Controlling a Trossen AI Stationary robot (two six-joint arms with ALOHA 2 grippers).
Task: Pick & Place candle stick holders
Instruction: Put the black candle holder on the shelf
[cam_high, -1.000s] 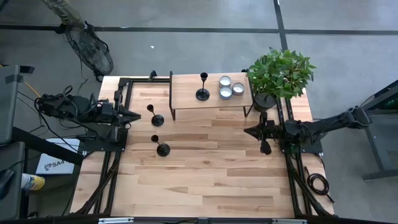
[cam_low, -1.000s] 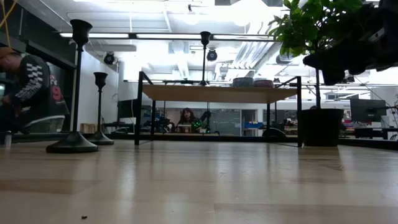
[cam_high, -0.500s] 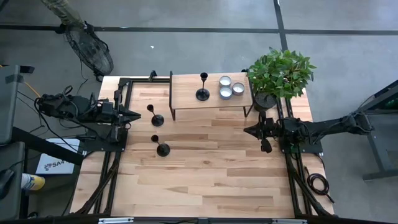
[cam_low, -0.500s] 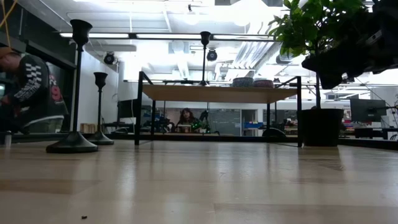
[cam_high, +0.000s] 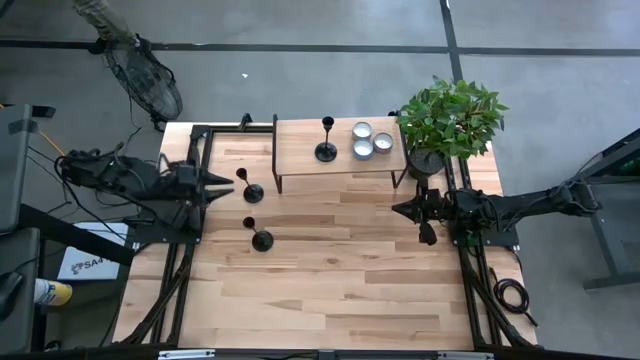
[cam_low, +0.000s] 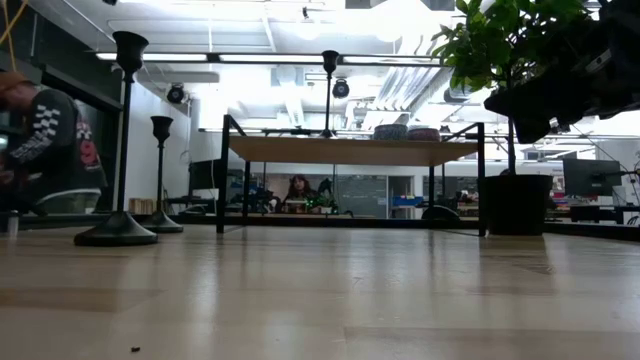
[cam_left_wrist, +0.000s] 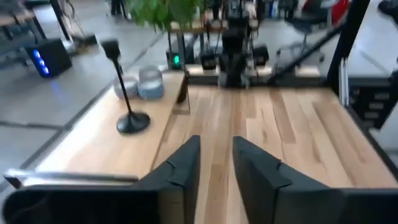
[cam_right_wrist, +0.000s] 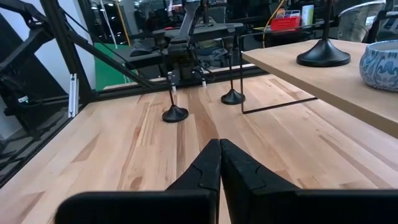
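Three black candle stick holders show. One stands on its round base on the raised wooden shelf (cam_high: 326, 150), also in the left wrist view (cam_left_wrist: 127, 118). Two stand on their bases on the table: one by the shelf's left leg (cam_high: 252, 192) and one nearer (cam_high: 262, 240); both show in the right wrist view (cam_right_wrist: 233, 96) (cam_right_wrist: 175, 113). My left gripper (cam_high: 226, 181) is open and empty, just left of the holder by the shelf, which its wrist view does not show. My right gripper (cam_high: 396, 210) is shut and empty at the table's right side.
The shelf (cam_high: 300, 160) on black legs also bears three small silver-grey bowls (cam_high: 370, 142). A potted plant (cam_high: 450, 120) stands at the far right corner. Black frame rails (cam_high: 195, 150) run along the table's sides. A person (cam_low: 45, 140) shows beyond the table's left.
My left gripper has gone a little toward the table's right edge, nearer the holder by the shelf's left leg. The holders have kept still.
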